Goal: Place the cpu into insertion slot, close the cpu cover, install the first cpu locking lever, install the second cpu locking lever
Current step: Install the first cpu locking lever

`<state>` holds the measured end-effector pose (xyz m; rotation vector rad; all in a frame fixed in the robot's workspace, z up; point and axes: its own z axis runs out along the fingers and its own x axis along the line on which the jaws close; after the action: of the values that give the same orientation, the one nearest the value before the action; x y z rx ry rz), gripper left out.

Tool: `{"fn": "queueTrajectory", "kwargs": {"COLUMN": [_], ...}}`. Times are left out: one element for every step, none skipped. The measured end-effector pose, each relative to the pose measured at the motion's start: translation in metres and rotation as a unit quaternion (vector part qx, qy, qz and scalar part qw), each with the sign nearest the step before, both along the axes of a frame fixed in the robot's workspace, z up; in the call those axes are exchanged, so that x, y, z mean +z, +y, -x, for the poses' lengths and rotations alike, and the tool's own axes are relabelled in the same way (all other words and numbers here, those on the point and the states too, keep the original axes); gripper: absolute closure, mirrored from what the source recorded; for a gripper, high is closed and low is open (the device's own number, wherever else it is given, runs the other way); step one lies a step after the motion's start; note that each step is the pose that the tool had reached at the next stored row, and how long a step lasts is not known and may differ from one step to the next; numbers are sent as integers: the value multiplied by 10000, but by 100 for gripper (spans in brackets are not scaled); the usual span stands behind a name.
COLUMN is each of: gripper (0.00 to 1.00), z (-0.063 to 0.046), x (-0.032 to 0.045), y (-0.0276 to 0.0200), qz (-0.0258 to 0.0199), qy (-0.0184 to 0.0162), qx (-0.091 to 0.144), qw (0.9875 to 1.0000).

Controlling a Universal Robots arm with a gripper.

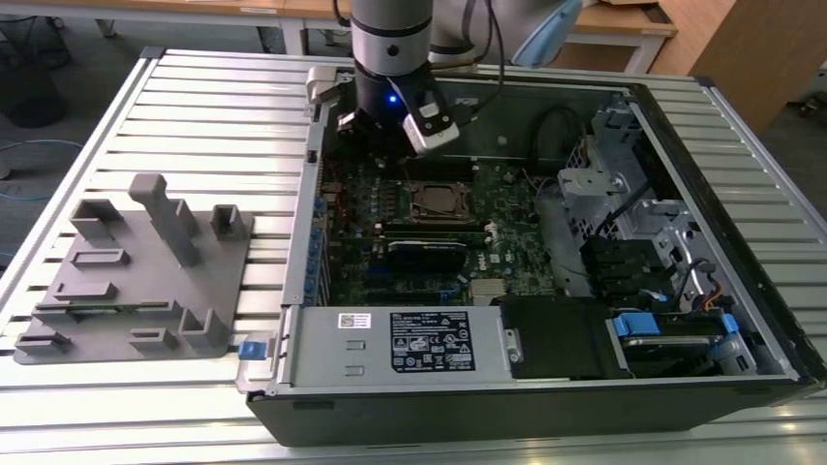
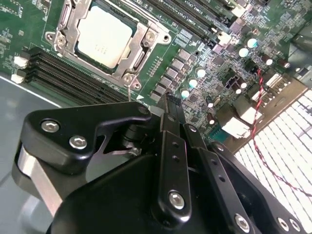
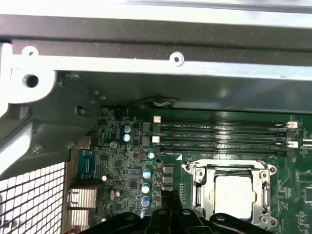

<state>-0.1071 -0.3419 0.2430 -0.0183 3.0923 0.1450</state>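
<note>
The cpu (image 2: 105, 36) (image 3: 233, 192) lies flat in the insertion slot (image 1: 437, 201) on the green board, its pale metal top showing. The silvery cpu cover (image 2: 142, 43) (image 3: 196, 187) is folded down around the chip's edges. A thin wire lever end (image 2: 129, 91) sticks out at one corner of the socket. My gripper (image 2: 171, 101) (image 3: 168, 196) hovers above the board beside that corner, off the socket, its black fingers shut together with nothing between them. In the exterior view the arm's wrist (image 1: 387, 97) stands over the back of the case, behind the socket.
The open computer case (image 1: 543, 387) lies on a slatted table. A black graphics card (image 1: 427, 254) sits in front of the socket, memory slots (image 3: 219, 136) beside it, and a power supply (image 1: 413, 339) at the front. A grey fixture plate (image 1: 136, 271) rests at the exterior view's left.
</note>
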Motion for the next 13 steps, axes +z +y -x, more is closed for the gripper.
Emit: {"fn": "queueTrajectory", "kwargs": {"gripper": [89, 89, 89, 89, 89, 89, 89, 89, 89, 89, 89, 89, 89], "z": [0, 0, 0, 0, 2, 5, 8, 12, 18, 24, 29, 36, 43], "x": [6, 5, 5, 5, 7, 6, 6, 6, 6, 5, 5, 5, 4], "y": [0, 0, 0, 0, 0, 0, 0, 0, 0, 0, 0, 0, 0], "qz": [0, -1, -1, -1, -6, -21, -36, -58, -89, -126, -162, -185, -192], "qy": [0, -2, -4, -6, -11, -18, -24, -31, -42, -54, -64, -71, -75], "qx": [0, 0, 0, 0, 0, 0, 0, 0, -1, -1, 0, 0, 0], "qw": [10000, 10000, 10000, 10000, 10000, 10000, 10000, 10000, 10000, 9999, 9998, 9998, 9998]}}
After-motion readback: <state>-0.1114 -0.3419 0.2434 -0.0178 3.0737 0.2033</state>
